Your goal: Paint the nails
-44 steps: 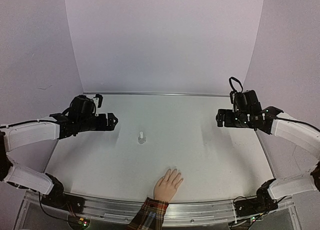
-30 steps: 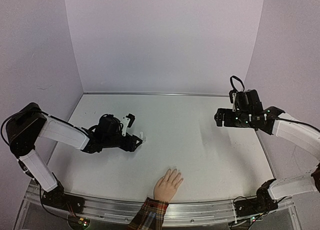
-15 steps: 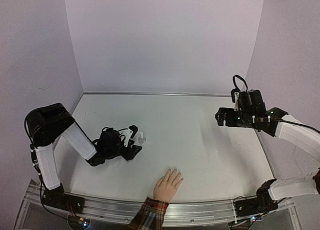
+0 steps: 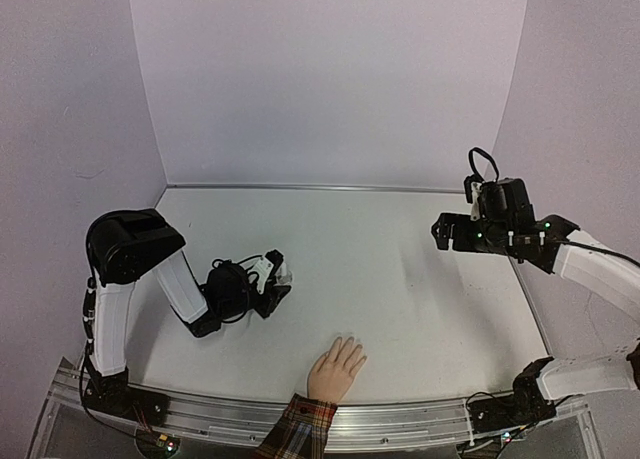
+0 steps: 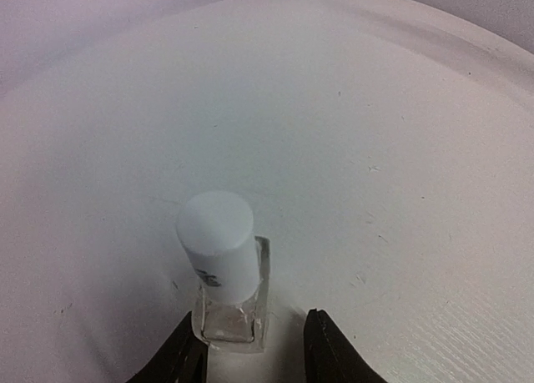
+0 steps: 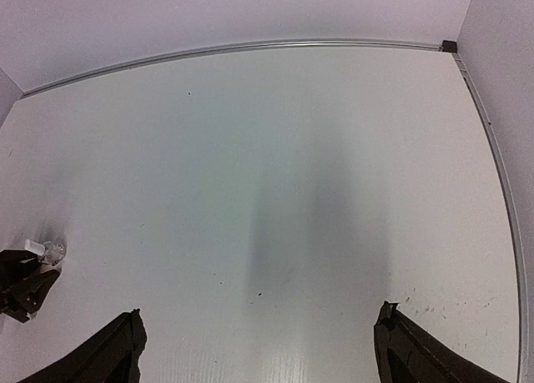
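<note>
At the far left of the top view the left arm (image 4: 178,282) is folding back on itself, its elbow raised and its wrist lying low over the white worktop (image 4: 420,299). The left jaws are reaching toward the middle and are straddling the foot of a small clear bottle (image 4: 283,272) with a white cap. In the left wrist view the bottle (image 5: 224,274) is standing upright between the two dark fingertips (image 5: 185,358). The left one is touching its glass base, while the right one is sitting just beside it with a sliver of worktop showing between. The jaws are therefore gaping narrowly around the bottle rather than clamping it.

Right of the bottle and nearer the front edge, a peach-coloured hand (image 4: 334,372) is lying palm down on the worktop. Its fingers are pointing away from the arm bases, and a red plaid cuff (image 4: 300,424) is covering the wrist. The nails (image 4: 349,343) are sitting at those fingertips, well apart from both arms and too small to make out clearly.

At the right, the right arm (image 4: 590,264) is hanging above the worktop's right side. Its right jaws are gaping wide over bare surface, as the right wrist view shows, with the bottle (image 6: 50,251) far off at the left edge.
</note>
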Tool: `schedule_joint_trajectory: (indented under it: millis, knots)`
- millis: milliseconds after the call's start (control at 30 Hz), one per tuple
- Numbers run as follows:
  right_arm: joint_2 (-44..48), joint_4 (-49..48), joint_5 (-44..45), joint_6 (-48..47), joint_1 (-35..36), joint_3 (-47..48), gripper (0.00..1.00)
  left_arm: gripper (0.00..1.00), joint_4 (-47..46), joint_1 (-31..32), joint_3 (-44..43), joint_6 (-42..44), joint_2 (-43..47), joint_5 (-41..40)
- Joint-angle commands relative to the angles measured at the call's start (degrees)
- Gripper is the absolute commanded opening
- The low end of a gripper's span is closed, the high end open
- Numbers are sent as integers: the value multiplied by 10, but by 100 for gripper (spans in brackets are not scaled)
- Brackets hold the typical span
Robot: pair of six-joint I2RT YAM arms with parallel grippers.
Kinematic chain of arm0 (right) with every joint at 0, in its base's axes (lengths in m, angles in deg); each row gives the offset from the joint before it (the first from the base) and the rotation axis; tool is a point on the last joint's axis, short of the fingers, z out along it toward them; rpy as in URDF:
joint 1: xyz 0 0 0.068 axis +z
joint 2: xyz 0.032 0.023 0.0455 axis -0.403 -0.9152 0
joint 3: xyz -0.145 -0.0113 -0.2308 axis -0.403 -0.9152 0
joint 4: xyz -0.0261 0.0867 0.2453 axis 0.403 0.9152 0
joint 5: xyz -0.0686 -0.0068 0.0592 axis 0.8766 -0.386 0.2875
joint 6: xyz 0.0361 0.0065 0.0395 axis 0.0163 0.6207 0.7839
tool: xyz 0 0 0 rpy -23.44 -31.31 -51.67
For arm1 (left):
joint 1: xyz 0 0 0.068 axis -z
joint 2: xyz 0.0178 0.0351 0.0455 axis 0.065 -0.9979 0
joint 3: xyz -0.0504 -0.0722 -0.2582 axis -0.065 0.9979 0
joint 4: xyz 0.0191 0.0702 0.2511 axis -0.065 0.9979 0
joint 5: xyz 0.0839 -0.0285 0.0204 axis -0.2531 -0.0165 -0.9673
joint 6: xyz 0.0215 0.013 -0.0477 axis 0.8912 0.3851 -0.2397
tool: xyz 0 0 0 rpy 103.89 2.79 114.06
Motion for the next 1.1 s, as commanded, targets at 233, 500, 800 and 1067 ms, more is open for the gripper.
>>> schedule_joint_trajectory:
  millis: [233,500,800,1067]
  knots:
    - [6,-8,-4,-2,3,9,98,34,-61,-4,-19,21,-22,4]
    - [-4,-6,-12,2,4,14,98,7,-42,-3,-16,19,7,-8]
    - [-27,-6,-142,-61,9,43,98,0,316,-2,-118,-102,178,166]
    - [-131,2,-246,-18,72,151,95,0,463,1,-210,-200,202,335]
